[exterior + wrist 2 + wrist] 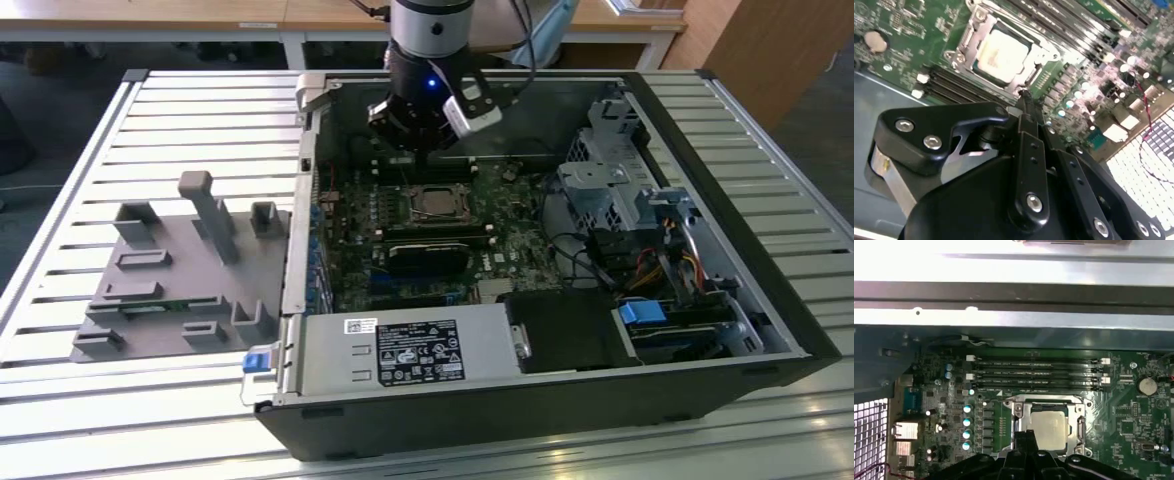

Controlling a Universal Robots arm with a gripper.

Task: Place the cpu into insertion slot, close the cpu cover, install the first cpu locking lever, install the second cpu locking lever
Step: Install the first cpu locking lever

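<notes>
Gripper [1024, 100], tips pressed together and empty, hung above the cpu cover [1044, 47]; cpu [1001, 52] sat framed within it, memory slots [1036, 372] crowding one edge.

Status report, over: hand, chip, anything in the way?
Hand shut, at cover edge. Chip seated, cover flat around it. No obstruction seen.

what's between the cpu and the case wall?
Between cpu and wall: four long black memory slots, shown in the first wrist view.
</notes>
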